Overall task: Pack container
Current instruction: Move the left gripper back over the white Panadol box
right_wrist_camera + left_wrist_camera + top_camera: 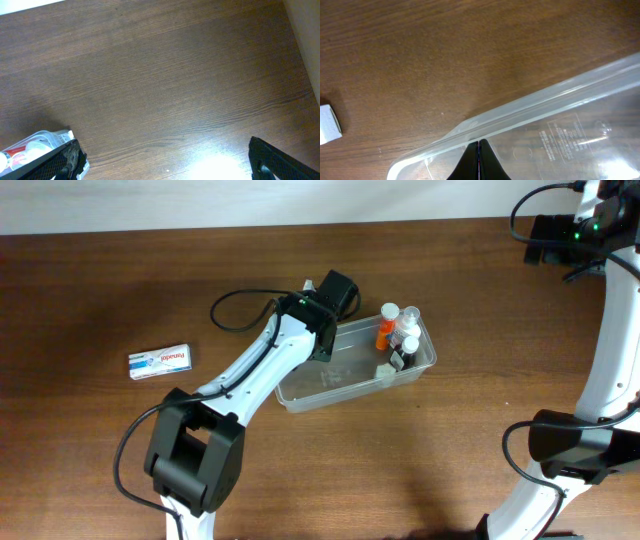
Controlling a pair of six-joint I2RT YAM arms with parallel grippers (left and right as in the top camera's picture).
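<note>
Clear plastic container (330,385) at mid-worktop (100,280), with small bottles (398,330) grouped at its right end. Left end effector (479,152) is pressed together at the container's far rim. Right end effector (164,150) is spread wide over bare wood. A medicine box (160,361) lies well to the left.

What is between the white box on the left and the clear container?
The overhead view shows the left arm's white link crossing above the stretch between the white box and the container; otherwise bare table.
</note>
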